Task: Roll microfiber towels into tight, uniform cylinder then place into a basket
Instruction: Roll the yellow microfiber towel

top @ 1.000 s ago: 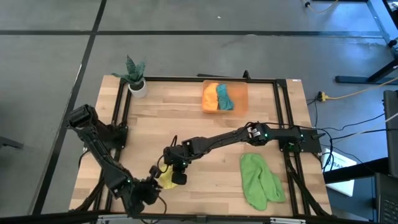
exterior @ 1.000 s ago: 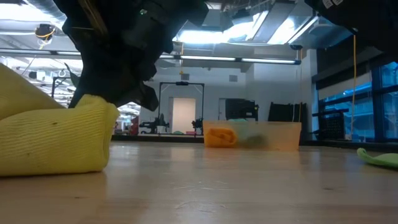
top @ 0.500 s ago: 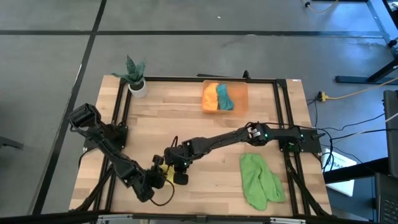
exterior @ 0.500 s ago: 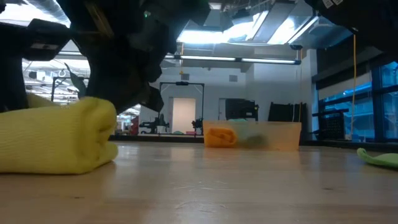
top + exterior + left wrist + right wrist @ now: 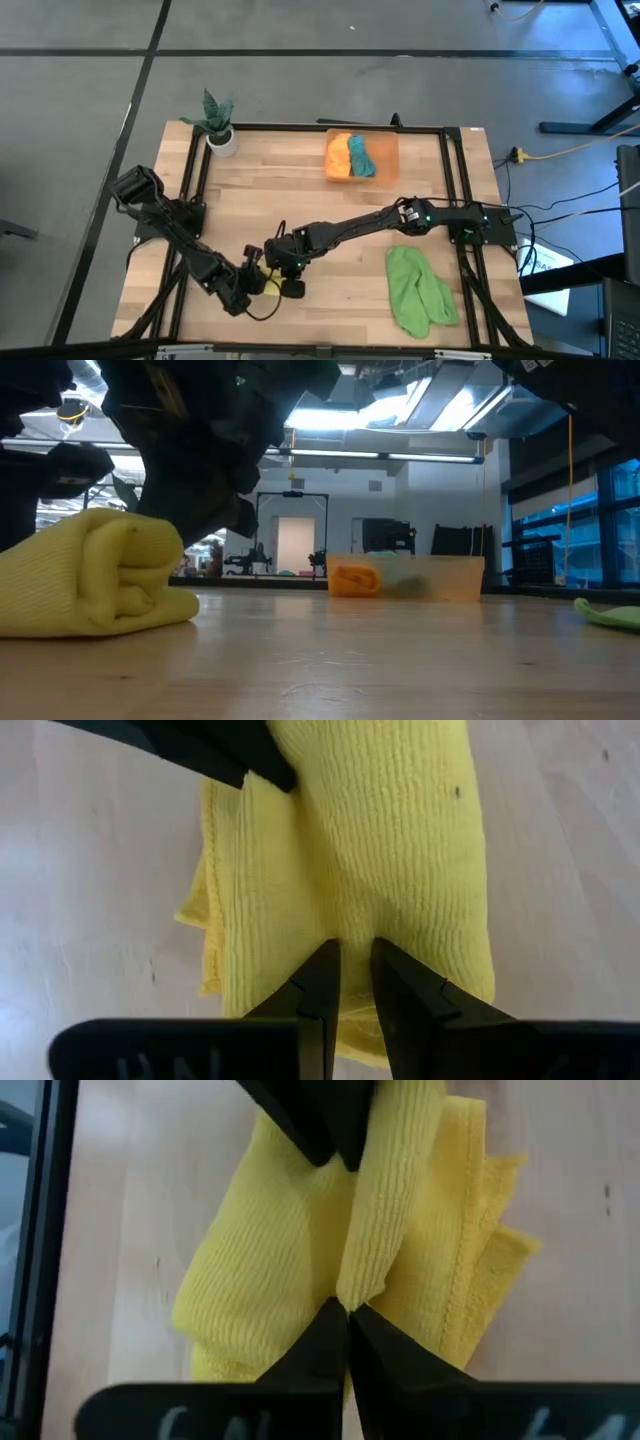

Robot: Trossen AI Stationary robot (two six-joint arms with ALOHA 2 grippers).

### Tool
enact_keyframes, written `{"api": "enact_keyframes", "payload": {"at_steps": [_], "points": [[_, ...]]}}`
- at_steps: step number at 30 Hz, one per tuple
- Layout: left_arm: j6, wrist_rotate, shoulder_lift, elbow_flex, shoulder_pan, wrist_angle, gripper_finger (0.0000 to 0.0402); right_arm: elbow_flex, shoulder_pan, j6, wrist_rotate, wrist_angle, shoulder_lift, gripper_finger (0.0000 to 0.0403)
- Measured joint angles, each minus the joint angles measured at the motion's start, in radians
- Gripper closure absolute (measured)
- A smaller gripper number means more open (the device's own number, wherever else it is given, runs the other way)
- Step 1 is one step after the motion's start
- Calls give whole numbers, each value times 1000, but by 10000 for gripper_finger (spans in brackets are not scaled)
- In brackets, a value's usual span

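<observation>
Roughly half done: the rolled orange and teal microfiber towels (image 5: pixel 350 157) lie in the translucent orange plastic basket (image 5: pixel 387 146) at twelve o'clock, while the right gripper (image 5: pixel 346 1312) and left gripper (image 5: pixel 354 952) pinch the half-rolled yellow towel (image 5: pixel 268 284) at seven o'clock (both narrow), and the light green towel (image 5: pixel 419 288) waits unrolled at four o'clock.

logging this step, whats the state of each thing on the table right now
yellow towel: half-rolled, lying on the table, pinched from both sides
left pincer: nearly closed, tips on the yellow roll
right pincer: shut on a fold of the yellow towel
green towel: unrolled, crumpled, lying loose
basket: holds an orange towel and a teal towel
</observation>
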Motion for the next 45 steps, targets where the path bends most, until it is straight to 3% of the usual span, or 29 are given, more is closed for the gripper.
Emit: {"api": "enact_keyframes", "payload": {"at_steps": [16, 22, 29, 34, 41, 45], "points": [[35, 35, -1, 0, 29, -3, 347, 0, -1, -265, 11, -39, -10, 268], [37, 71, -2, 0, 63, -8, 347, 0, 4, -375, 111, -128, -72, 263], [64, 81, -2, -1, 92, -13, 347, 0, 50, -494, 116, -182, -107, 263], [95, 93, -2, -1, 113, -10, 347, 0, 88, -545, 192, -170, -121, 263], [113, 91, -1, -2, 120, -5, 347, 0, 96, -640, 191, -55, -80, 263], [113, 95, 0, -2, 120, -3, 347, 0, 83, -671, 125, -27, -66, 263]]}}
